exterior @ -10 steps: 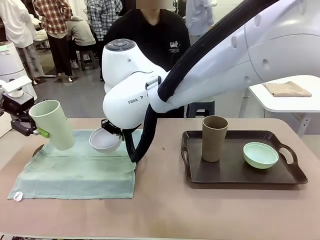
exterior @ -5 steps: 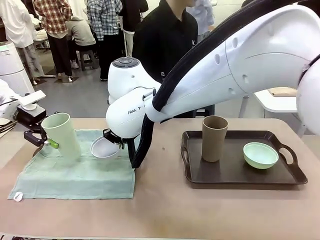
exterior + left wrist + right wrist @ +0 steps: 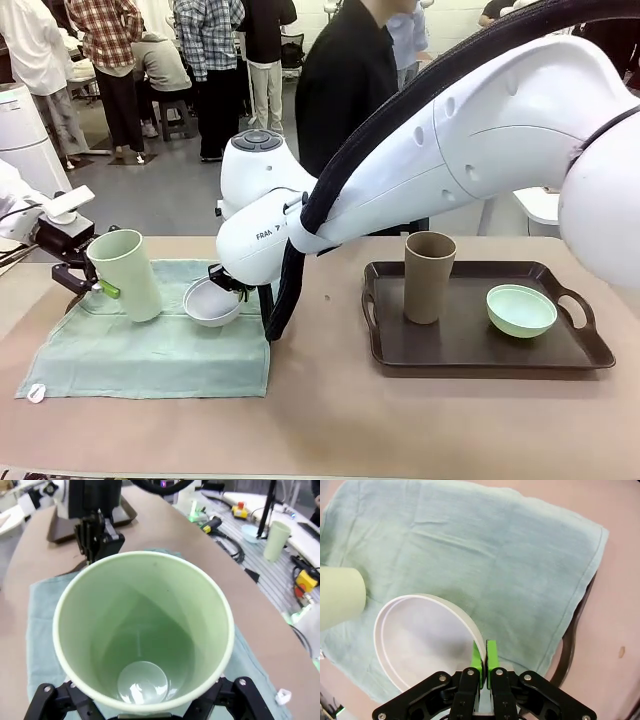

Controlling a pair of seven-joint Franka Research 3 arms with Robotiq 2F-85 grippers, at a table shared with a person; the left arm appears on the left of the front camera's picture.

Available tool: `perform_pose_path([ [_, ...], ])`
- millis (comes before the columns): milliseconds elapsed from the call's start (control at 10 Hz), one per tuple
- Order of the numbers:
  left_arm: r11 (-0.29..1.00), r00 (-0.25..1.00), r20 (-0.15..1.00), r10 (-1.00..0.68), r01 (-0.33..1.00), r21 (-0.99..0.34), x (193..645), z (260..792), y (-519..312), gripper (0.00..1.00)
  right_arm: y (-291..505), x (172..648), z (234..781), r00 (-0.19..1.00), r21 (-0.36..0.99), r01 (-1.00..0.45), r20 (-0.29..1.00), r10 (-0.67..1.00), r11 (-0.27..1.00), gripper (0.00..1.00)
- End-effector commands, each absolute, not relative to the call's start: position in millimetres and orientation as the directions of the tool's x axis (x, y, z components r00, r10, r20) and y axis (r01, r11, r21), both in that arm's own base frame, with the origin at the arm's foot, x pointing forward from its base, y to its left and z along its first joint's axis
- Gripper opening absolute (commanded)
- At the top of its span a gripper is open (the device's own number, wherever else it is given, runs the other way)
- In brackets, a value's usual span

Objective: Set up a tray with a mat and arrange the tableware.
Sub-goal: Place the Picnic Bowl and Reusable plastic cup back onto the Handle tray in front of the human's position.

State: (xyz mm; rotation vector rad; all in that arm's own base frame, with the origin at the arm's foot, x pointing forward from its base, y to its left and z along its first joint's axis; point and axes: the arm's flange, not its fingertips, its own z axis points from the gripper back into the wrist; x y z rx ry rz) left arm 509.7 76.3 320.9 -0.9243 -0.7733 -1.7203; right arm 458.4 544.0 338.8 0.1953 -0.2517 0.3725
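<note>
Left hand point(image 3: 100, 285), front view: clamped round the pale green tumbler point(image 3: 128, 275), tilted above the mat's point(image 3: 150, 355) far-left corner. Right hand point(image 3: 228, 282) pinches the white bowl point(image 3: 212, 303) by its rim near the mat's far-right edge. Tan tumbler point(image 3: 428, 275) and mint bowl point(image 3: 520, 308) sit on the dark tray point(image 3: 460, 350), counter's right side.

Left wrist: smooth, tapered matte wall. I'd level it before lowering.

Right wrist: green pads point(image 3: 477, 662) together on the thin rim, soft creased cloth below. Lower slowly, release flat.
</note>
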Motion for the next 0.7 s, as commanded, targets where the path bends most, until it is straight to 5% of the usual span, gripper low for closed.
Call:
perform_pose_path([
  [0, -0.282, -0.230, 0.861, -0.454, 0.953, 0.106, 517.7, 307.4, 79.7, 0.86, 545.3, 460.8, 338.4, 0.898, 0.155, -0.389, 0.281, 0.337, 0.908, 0.05],
  [200, -0.276, -0.223, 0.870, -0.440, 0.955, 0.105, 520.4, 302.1, 83.1, 0.86, 545.9, 460.7, 337.5, 0.893, 0.148, -0.395, 0.293, 0.341, 0.907, 0.05],
  [300, -0.272, -0.204, 0.876, -0.437, 0.958, 0.087, 520.4, 301.0, 84.6, 1.00, 545.3, 459.0, 336.3, 0.886, 0.154, -0.407, 0.305, 0.348, 0.900, 0.36],
  [500, -0.236, -0.173, 0.870, -0.462, 0.969, 0.068, 517.5, 307.1, 86.6, 1.00, 544.5, 458.7, 339.4, 0.899, 0.146, -0.380, 0.288, 0.328, 0.913, 0.96],
  [600, -0.200, -0.135, 0.855, -0.502, 0.979, 0.037, 515.0, 312.2, 89.0, 1.00, 542.1, 457.7, 343.9, 0.914, 0.133, -0.345, 0.274, 0.300, 0.929, 0.84],
])
